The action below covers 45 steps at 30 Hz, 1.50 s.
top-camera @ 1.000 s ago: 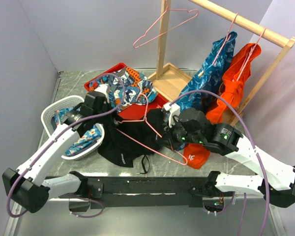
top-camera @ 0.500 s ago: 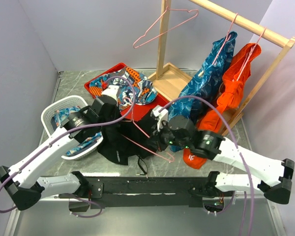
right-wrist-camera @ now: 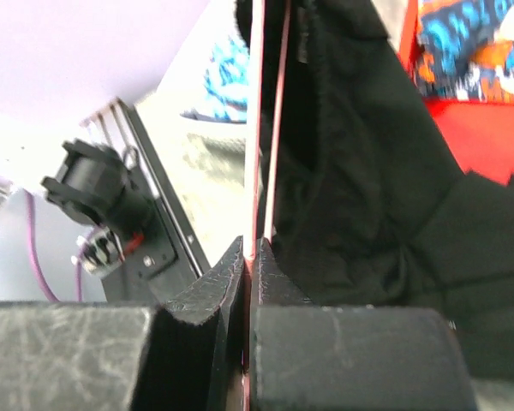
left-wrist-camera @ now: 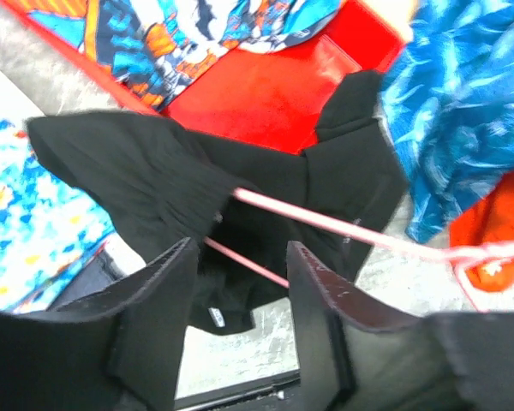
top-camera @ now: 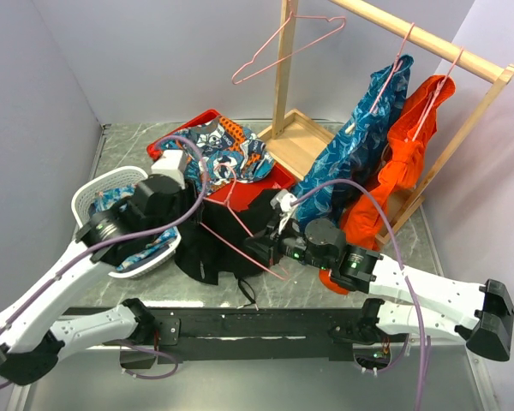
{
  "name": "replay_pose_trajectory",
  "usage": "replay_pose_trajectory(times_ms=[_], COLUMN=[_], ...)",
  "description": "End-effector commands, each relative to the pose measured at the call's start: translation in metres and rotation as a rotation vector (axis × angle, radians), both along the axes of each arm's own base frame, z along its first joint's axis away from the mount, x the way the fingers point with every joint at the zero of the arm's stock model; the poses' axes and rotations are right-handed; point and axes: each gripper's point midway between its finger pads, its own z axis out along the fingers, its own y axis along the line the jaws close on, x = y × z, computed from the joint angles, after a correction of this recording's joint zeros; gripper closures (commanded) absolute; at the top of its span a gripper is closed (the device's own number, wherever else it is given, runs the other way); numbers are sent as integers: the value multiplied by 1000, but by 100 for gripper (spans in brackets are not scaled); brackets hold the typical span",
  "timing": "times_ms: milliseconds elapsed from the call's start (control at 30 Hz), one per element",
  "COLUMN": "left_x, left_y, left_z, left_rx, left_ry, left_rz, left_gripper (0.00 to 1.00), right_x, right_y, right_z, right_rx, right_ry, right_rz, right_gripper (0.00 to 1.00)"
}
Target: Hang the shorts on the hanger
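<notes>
Shorts: the shorts hang from the hanger's end above the grey surface just in front of the red tray. They hang between the white basket and the right arm, and one corner reaches over the tray.
Hanger: the hanger slants across the black fabric. In the left wrist view its pink wire runs out from under a fold of the shorts toward the right.
Right arm: the right fingers are pressed together on the hanger's wire, high above the table beside the shorts.
Left arm: the left fingers stand wide apart above the shorts, gripping nothing, with a stretch of wire showing in the gap between them.
Tray: blue-orange patterned garments are heaped at its far end.
Rail: the wooden rail frame at the back right carries a blue patterned garment, an orange garment and a bare pink hanger.
</notes>
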Motion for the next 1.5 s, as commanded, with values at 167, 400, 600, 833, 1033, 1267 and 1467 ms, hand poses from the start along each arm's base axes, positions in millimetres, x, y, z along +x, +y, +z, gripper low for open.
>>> replay_pose_trajectory(times_ms=[167, 400, 600, 833, 1033, 1267, 1467], left_x=[-21, -13, 10, 28, 34, 32, 36], left_y=[-26, -48, -60, -65, -36, -13, -7], left_z=[69, 73, 71, 49, 19, 5, 2], left_rx=[-250, -218, -172, -65, 77, 149, 169], left_ry=[-270, -338, -361, -336, -334, -354, -351], left_rz=[-232, -342, -307, -262, -96, 4, 57], left_gripper=[48, 42, 40, 52, 99, 99, 99], right_x=[7, 9, 9, 13, 25, 39, 44], right_y=[27, 34, 38, 38, 37, 20, -22], right_z=[45, 45, 40, 38, 27, 25, 44], right_rx=[189, 186, 178, 164, 109, 33, 34], right_ry=[-113, -116, -105, -111, -84, -43, -39], right_rz=[39, 47, 56, 39, -22, -145, -295], right_gripper=[100, 100, 100, 100, 100, 57, 27])
